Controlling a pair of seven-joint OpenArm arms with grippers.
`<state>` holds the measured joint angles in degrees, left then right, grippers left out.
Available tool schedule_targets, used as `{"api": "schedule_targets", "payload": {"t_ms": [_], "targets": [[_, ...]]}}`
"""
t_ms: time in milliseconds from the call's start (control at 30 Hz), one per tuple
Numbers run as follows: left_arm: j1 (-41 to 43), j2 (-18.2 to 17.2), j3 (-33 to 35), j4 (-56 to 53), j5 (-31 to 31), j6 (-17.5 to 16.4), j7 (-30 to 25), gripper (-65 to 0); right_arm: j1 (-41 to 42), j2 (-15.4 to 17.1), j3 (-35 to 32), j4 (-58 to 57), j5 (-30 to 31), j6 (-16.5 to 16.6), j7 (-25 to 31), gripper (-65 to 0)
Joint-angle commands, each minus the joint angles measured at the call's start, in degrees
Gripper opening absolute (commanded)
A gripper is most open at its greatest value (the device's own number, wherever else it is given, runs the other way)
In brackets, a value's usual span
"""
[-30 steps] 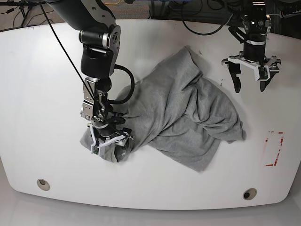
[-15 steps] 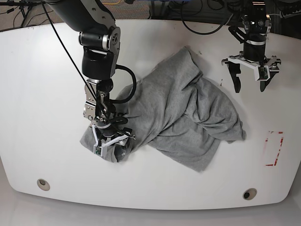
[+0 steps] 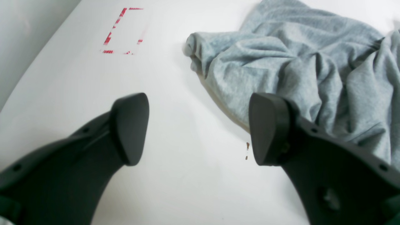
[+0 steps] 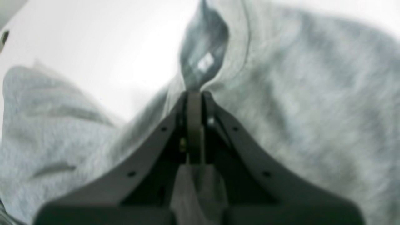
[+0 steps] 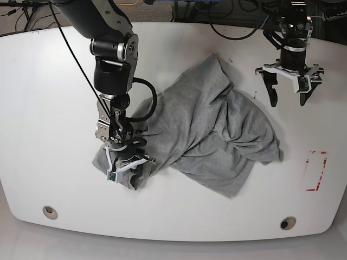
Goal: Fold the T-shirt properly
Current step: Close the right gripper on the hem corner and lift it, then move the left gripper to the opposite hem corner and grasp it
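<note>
Your right gripper [image 4: 194,103] is clamped on a fold of the T-shirt [image 5: 209,127], apparently near its blurred neckline, mid-table. Your left gripper [image 3: 197,128] hangs wide apart, far right.

right wrist view blurred, T-shirt [image 4: 312,125] cut off by edges

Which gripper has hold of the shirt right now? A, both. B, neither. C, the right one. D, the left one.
C: the right gripper has its jaws shut on a fold of the shirt, while the left gripper hangs open over bare table.
</note>
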<state>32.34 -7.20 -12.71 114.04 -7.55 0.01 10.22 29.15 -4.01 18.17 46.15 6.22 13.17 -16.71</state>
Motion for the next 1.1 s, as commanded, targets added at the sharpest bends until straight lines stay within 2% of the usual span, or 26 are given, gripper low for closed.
{"api": "schedule_targets", "payload": {"t_ms": [0, 367, 433, 633, 767, 1067], "targets": [[0.0, -0.6, -0.2, 1.3, 0.1, 0.3, -1.8, -17.9, 2.3, 0.1, -0.2, 1.6, 0.4, 0.7, 1.3, -65.0], [-2.6, -1.2, -0.4, 2.0, -1.8, 0.4, -0.3, -17.9, 2.4, 1.2, 1.7, 8.8, 0.1, 0.5, -0.7, -65.0], [-6.9, -1.5, -1.1, 1.8, -5.8, 0.5, 1.3, -18.3, 0.1, 1.5, 2.0, 15.8, 0.2, 0.5, -3.4, -65.0], [-11.9, -1.9, -1.8, 1.5, -9.9, 0.6, 3.3, -18.5, -4.9, 1.9, 2.0, 26.8, 0.4, 0.5, -6.2, -65.0], [-13.4, -1.7, -2.2, 0.8, -7.9, 0.4, 2.9, -18.7, -8.4, 2.0, 1.5, 32.6, 0.4, 0.4, -7.2, -65.0], [-12.6, -1.1, -1.7, 1.3, -4.8, 0.5, 2.1, -18.7, -10.3, 1.5, 1.1, 35.9, 0.1, 0.3, -7.6, -65.0]]}}
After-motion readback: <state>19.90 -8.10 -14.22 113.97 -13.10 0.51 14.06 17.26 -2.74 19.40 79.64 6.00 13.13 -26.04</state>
